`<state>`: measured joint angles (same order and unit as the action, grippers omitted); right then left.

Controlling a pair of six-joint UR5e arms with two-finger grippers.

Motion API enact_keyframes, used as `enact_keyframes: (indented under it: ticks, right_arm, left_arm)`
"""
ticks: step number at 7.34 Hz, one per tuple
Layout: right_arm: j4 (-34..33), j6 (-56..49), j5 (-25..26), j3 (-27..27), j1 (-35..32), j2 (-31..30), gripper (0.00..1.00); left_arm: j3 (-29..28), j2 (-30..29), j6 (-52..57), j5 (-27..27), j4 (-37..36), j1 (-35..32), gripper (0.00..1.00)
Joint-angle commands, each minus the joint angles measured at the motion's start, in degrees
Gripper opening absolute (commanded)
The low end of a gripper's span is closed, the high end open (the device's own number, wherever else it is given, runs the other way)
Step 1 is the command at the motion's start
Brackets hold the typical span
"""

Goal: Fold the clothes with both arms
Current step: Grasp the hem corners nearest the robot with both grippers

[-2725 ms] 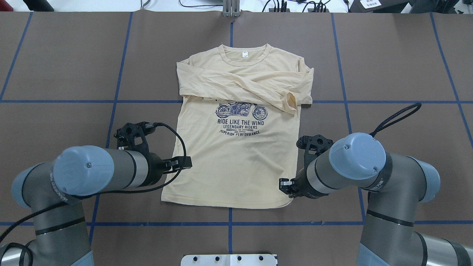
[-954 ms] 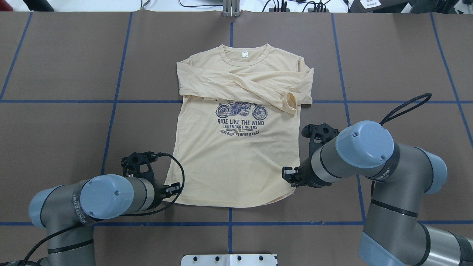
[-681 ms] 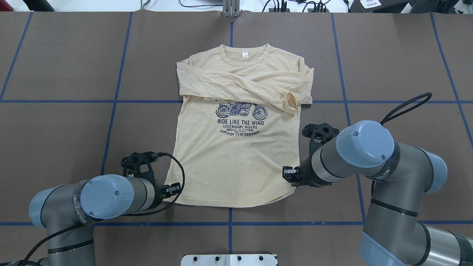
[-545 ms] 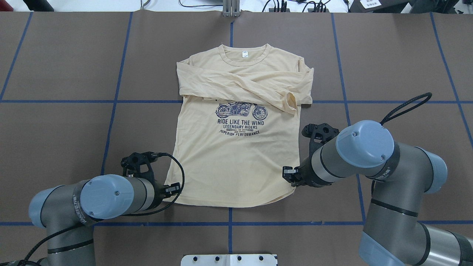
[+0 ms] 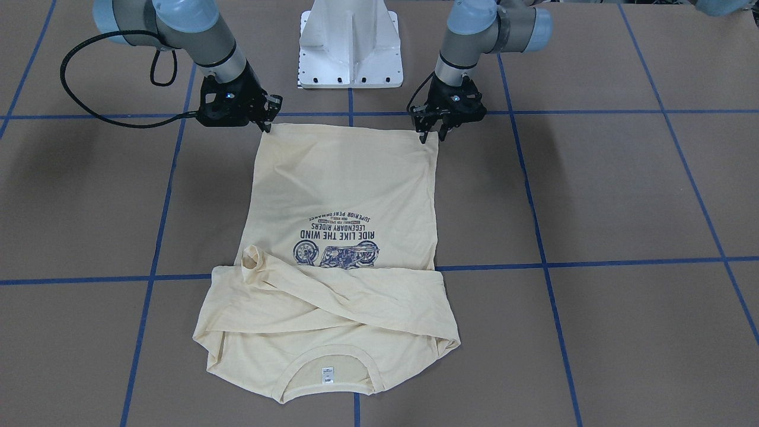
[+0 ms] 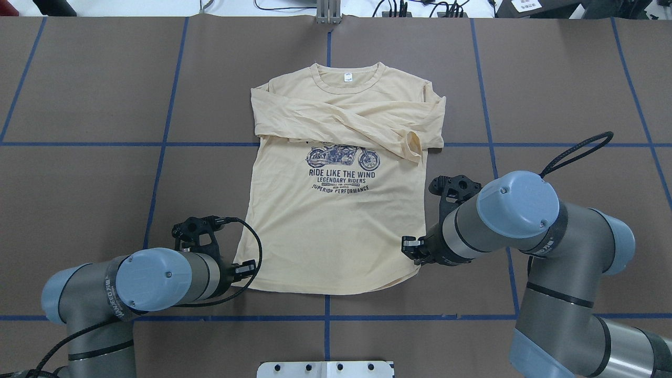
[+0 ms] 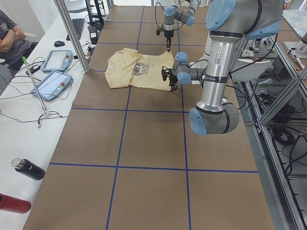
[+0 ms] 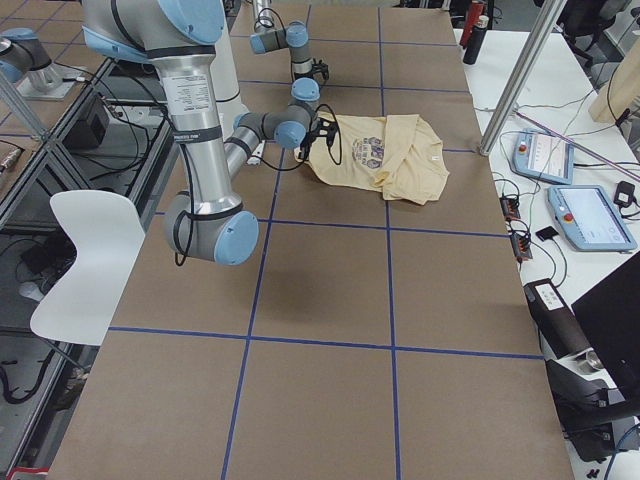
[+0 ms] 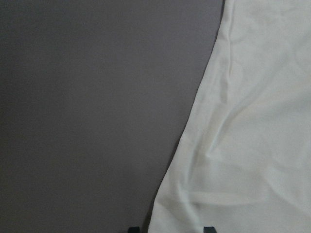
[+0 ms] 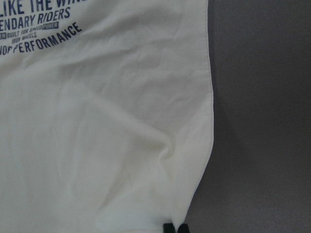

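Brown worktop with a blue tape grid; shirt lies flat, front up, centred. Step in hand: gripping the two hem corners for the bottom-to-top fold. Left tool is released, fingertips apart and straddling the shirt's side edge at its corner; it needs to clench first. Right tool looks clenched on the opposite hem corner, with its tips together at the cloth edge in its wrist view. Next, likely: both lift together and carry the hem away from the tools toward the collar, keeping it taut and level. Shirt is pale cream, thin and lightly wrinkled. Both sleeves are folded across the chest at the end far from the tools. Navy motorcycle print sits beyond the tools, white neck label farthest.
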<state>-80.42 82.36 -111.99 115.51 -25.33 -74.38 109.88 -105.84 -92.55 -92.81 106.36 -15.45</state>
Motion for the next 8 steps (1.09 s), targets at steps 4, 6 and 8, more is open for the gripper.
enact_keyframes:
  ticks: [4,6,8]
  right_arm:
    - [0.0,0.0,0.0,-0.1,-0.3,-0.1,0.0]
    - [0.0,0.0,0.0,-0.2,-0.3,-0.1,0.0]
    - [-0.1,-0.1,-0.1,-0.2,-0.5,-0.2,0.0]
  left_arm:
    - [0.0,-0.1,0.0,0.0,-1.0,0.2,0.53]
    - [0.0,-0.4,0.0,-0.1,-1.2,0.2,0.37]
    - [0.0,-0.7,0.0,0.0,-1.2,0.4,0.08]
